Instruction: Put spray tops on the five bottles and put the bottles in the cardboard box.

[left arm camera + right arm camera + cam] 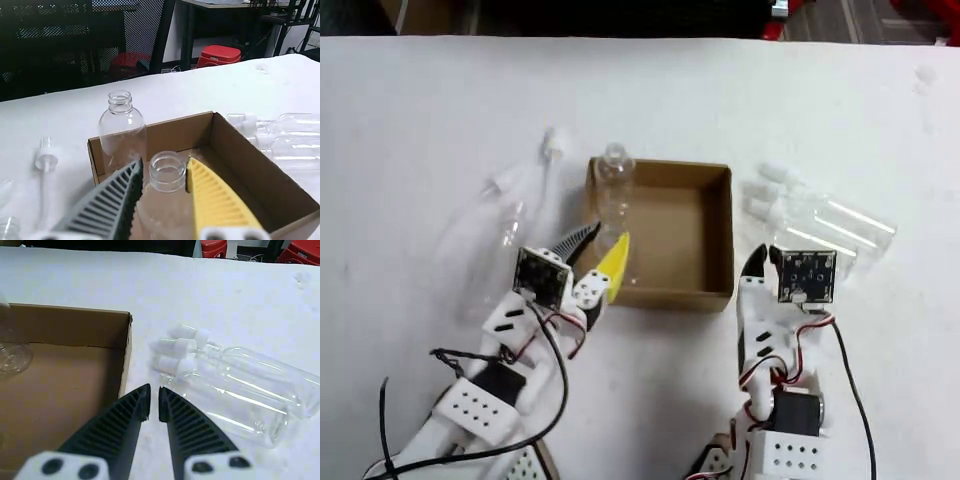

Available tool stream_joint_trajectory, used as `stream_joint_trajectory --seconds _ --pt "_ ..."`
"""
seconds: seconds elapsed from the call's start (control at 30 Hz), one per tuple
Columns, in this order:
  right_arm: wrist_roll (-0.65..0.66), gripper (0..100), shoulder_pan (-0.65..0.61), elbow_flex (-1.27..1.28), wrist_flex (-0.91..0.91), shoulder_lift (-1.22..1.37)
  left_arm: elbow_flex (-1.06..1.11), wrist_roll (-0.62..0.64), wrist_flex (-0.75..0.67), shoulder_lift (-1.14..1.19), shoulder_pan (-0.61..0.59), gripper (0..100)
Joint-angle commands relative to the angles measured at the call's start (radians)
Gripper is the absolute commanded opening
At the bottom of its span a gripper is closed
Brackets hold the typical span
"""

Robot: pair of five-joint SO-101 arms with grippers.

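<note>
My left gripper (164, 167) is shut on a clear, topless bottle (167, 175), its grey and yellow fingers on either side of the neck, over the near left wall of the cardboard box (718, 235). A second topless bottle (121, 130) stands inside the box at its far left corner. A loose white spray top (45, 160) lies on the table left of the box. Two clear bottles with white spray tops (240, 385) lie side by side right of the box. My right gripper (154, 397) is shut and holds nothing, low beside the box's right wall, close to those bottles.
One more clear bottle lies on the white table left of the box. The box floor (65, 390) is mostly bare cardboard. Chairs and red stools stand beyond the table's far edge.
</note>
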Motion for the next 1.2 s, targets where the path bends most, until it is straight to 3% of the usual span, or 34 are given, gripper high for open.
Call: stream_joint_trajectory --seconds 0.0,0.27,0.63,0.9,1.07,1.17 --pt "-0.002 1.6 0.010 0.008 -0.022 -0.010 -0.003 0.000 0.003 -0.018 -0.008 14" --pt "-0.002 1.6 0.010 0.008 -0.022 -0.010 -0.071 0.002 0.051 -0.019 -0.010 14" --pt "0.000 1.6 0.010 0.008 -0.022 -0.010 -0.466 0.061 0.646 -0.019 -0.071 14" --pt "0.000 1.6 0.010 0.008 -0.021 -0.010 -0.761 0.058 1.128 -0.018 -0.302 27" --pt "0.000 1.6 0.010 0.008 -0.018 -0.010 -0.802 0.038 1.250 -0.008 -0.469 31" --pt "0.000 1.6 0.010 0.008 -0.015 -0.008 -0.804 -0.097 1.255 0.061 -0.496 31"
